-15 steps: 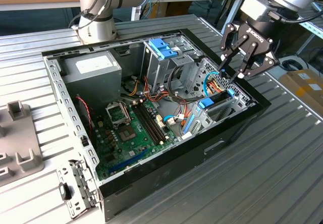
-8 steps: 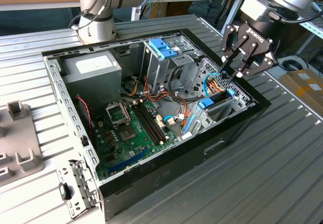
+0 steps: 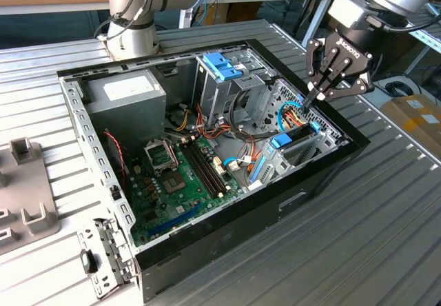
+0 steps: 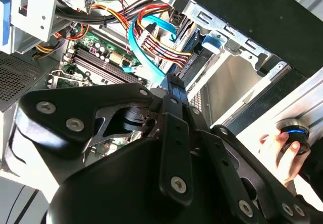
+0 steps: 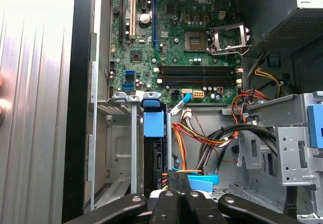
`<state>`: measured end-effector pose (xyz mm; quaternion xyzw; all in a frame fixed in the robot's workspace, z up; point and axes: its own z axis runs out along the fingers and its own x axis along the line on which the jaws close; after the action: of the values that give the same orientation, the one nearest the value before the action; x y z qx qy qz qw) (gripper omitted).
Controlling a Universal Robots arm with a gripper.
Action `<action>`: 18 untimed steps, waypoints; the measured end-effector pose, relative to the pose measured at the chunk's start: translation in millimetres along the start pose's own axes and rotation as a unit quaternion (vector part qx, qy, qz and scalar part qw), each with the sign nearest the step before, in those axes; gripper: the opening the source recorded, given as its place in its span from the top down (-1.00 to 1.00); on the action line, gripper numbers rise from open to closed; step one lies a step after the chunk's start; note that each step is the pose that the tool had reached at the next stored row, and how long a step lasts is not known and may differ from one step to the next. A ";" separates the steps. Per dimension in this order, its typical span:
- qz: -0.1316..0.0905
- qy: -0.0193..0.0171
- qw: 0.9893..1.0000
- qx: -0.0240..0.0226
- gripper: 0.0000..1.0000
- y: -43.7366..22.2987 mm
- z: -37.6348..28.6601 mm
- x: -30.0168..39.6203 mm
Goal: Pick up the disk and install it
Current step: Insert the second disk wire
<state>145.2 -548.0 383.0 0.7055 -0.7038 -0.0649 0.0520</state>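
Logging disk (image 3: 289, 139) standing on edge inside the narrow metal bay (image 5: 117, 148) of the open computer case (image 3: 275, 213), directly beneath the gripper (image 3: 313, 101). Seeing its light-blue carrier tab (image 5: 154, 123) at the end farthest from the fingertips in the first wrist view, with the dark body of the drive running back toward them. Reading it as already seated between the bay's rails rather than carried.

Recording gripper hanging just above the bay, pointing down. Noting fingers (image 5: 169, 196) pressed together, tips meeting in the exterior view, with nothing visibly pinched between them. Not managing to tell whether the tips are touching the drive's near end or hovering just clear of it.

Noting a bundle of orange and red wires (image 5: 194, 135) and a flat blue cable (image 4: 146, 42) lying just beside the gripper, next to the bay. Seeing the green circuit board (image 3: 179, 175) spreading out beyond the bay, well apart from the fingertips. Marking an upright drive cage (image 3: 220, 92) with a blue handle piece (image 3: 222, 66) farther off, and a grey power supply box (image 3: 127, 96) beyond that, at the corner of the case farthest from the gripper.

Noting case resting on a ribbed metal table (image 3: 393, 202). Spotting, in the second wrist view, a person's hand (image 4: 280, 153) outside the case, near the gripper body, resting on a round blue-ringed knob (image 4: 295, 135).
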 end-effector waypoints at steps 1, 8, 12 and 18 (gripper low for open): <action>0.000 0.000 1.000 0.000 0.79 0.0 0.0 0.0; 0.000 0.000 1.000 0.000 0.79 0.0 0.2 0.0; 0.000 0.000 1.000 0.000 0.52 0.0 0.3 0.0; 0.000 0.000 1.000 0.000 0.52 -0.3 1.8 0.0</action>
<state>145.2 -548.0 381.2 0.7055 -0.7038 -0.0650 0.0519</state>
